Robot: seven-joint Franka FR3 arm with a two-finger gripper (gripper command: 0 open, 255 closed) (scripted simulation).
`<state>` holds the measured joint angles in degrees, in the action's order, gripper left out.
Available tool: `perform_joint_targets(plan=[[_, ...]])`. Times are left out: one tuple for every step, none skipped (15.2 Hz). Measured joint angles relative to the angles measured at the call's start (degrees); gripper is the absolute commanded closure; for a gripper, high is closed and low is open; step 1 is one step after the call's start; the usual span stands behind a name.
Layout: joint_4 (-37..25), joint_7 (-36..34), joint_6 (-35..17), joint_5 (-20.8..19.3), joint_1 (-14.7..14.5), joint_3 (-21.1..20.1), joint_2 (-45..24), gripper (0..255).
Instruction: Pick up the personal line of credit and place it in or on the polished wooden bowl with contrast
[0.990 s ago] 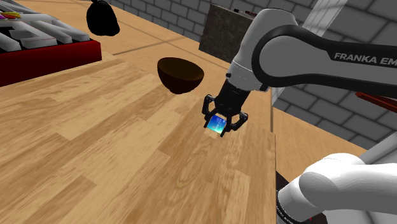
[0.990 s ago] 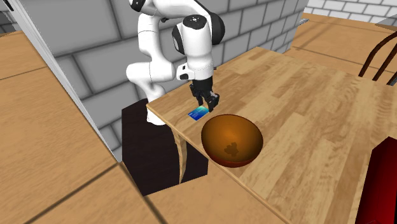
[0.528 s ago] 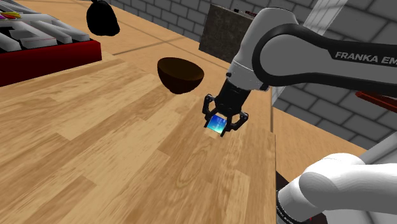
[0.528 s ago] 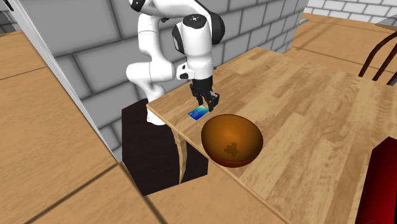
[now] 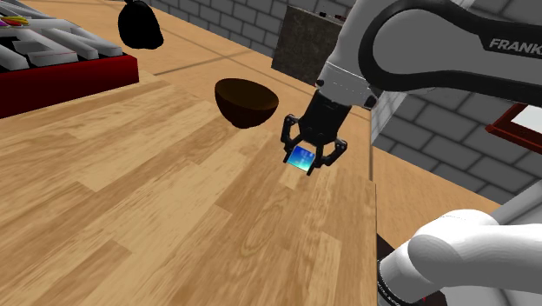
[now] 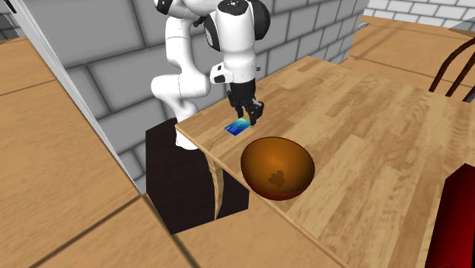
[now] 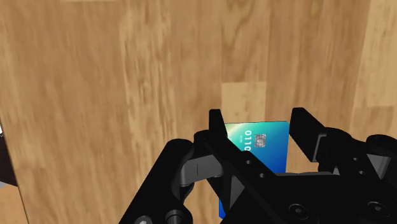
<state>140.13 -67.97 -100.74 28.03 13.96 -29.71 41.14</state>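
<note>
In the shoulder view, a little right of the frame's middle, the black gripper (image 5: 310,159) points down over the wooden table (image 5: 130,200). It pinches a small blue-green card (image 5: 302,157) between its two fingers. The dark brown bowl (image 5: 247,102) stands up and to the left of the card, near it but apart.

In the second exterior view the gripper (image 6: 248,116) is in the upper middle of the frame, close to the table's edge, and the card (image 6: 237,127) hangs under it. The bowl (image 6: 278,169) sits lower and to the right, at the centre, and I see no card inside it.

In the wrist view the card (image 7: 257,145) is clasped between the fingers, with its chip and some digits on the face and the wood behind it.

I judge that the grasp is done and the card seems lifted off the wood. What is left is to carry it over the bowl and let it go.
</note>
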Motion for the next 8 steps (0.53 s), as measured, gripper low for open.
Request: perform_joint_targets(plan=[[-0.9,-0.2,0.8,-0.3,0.1,0.2,-0.1,255],[-1.5,-0.3,1.5,-0.4,0.1,0.5,0.0,255],[-2.0,-0.4,2.3,-0.6,0.1,0.8,0.3,255],[-2.7,-0.6,3.2,-0.8,0.1,1.1,0.5,255],[-3.6,-0.8,3.8,-1.0,0.2,1.2,0.3,255],[-4.5,-0.9,4.6,-1.3,0.3,1.5,0.2,255],[-5.2,-1.0,5.3,-1.4,0.4,1.7,0.1,255],[-6.0,-1.1,5.8,-1.7,0.5,1.8,-0.2,255]])
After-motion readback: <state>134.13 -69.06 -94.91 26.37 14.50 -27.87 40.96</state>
